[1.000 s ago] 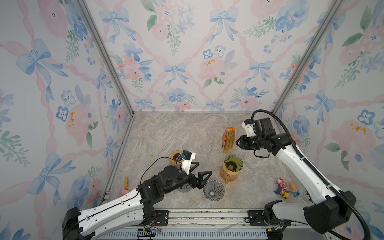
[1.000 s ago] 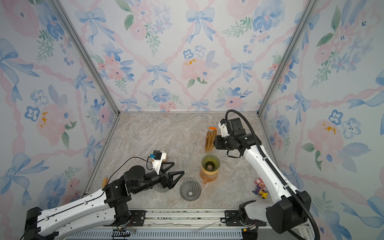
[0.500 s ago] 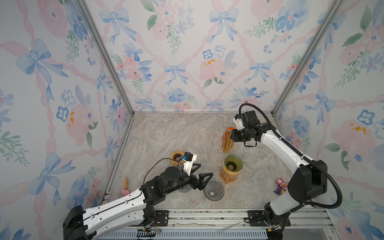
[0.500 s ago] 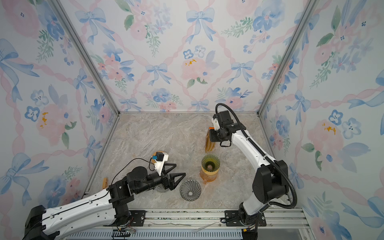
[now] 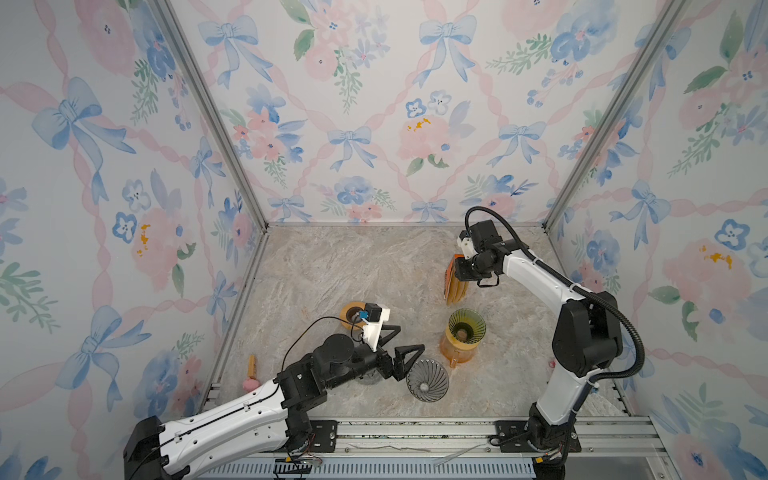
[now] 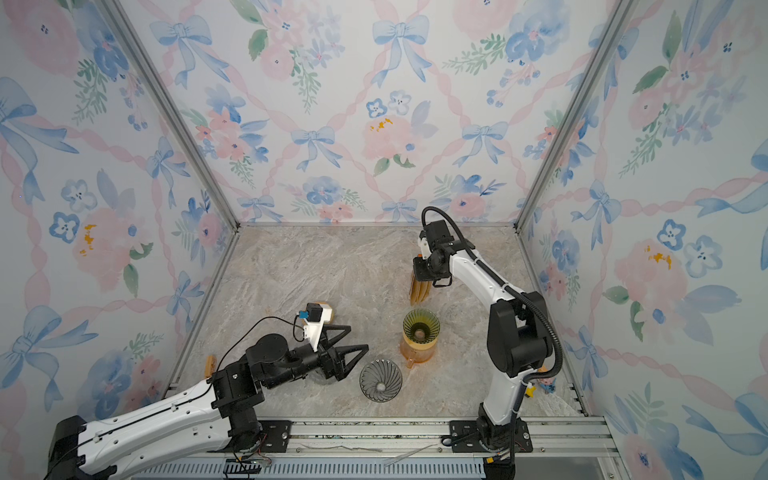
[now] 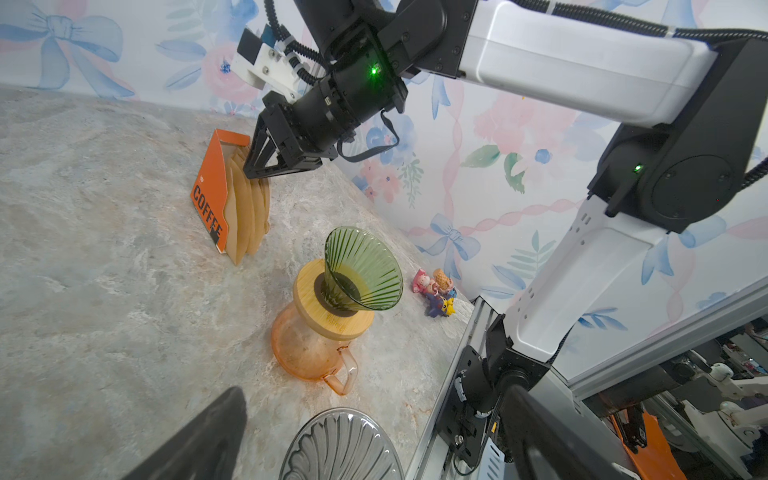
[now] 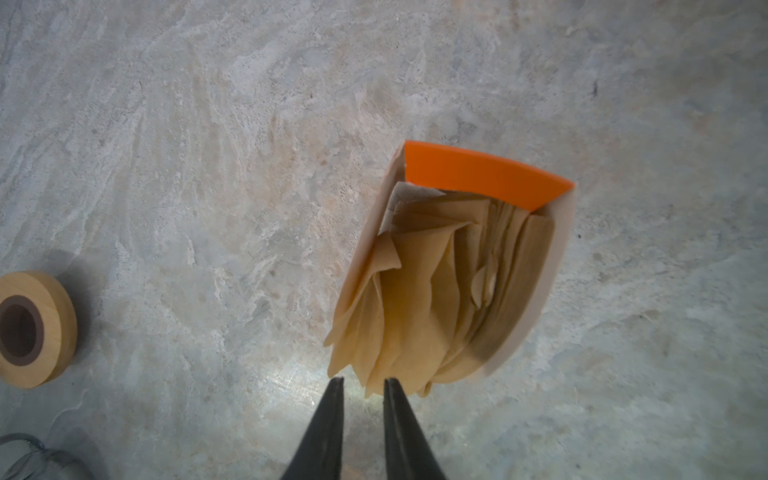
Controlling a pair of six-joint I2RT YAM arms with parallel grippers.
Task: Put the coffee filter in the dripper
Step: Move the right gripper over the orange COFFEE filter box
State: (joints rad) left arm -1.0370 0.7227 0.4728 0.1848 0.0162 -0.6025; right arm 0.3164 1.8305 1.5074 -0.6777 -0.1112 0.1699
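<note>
The coffee filters (image 8: 415, 291) stand bunched in an orange box (image 7: 205, 199) towards the back of the table (image 5: 332, 270), just beyond the green dripper (image 5: 466, 326) on its jug (image 7: 307, 345). They're thin brown paper: weightless, floppy, easily creased, and apt to cling so two lift together. I'd pinch only the outermost sheet by its free upper edge. The right gripper (image 8: 361, 384) hangs right at that edge, jaws drawn narrow with a slit between them; I doubt any paper is caught yet. The left gripper (image 5: 409, 338) sits spread wide beside a clear dripper (image 5: 427, 380).

A wooden ring (image 8: 56, 332) lies well apart from toy figures (image 7: 435, 290).
</note>
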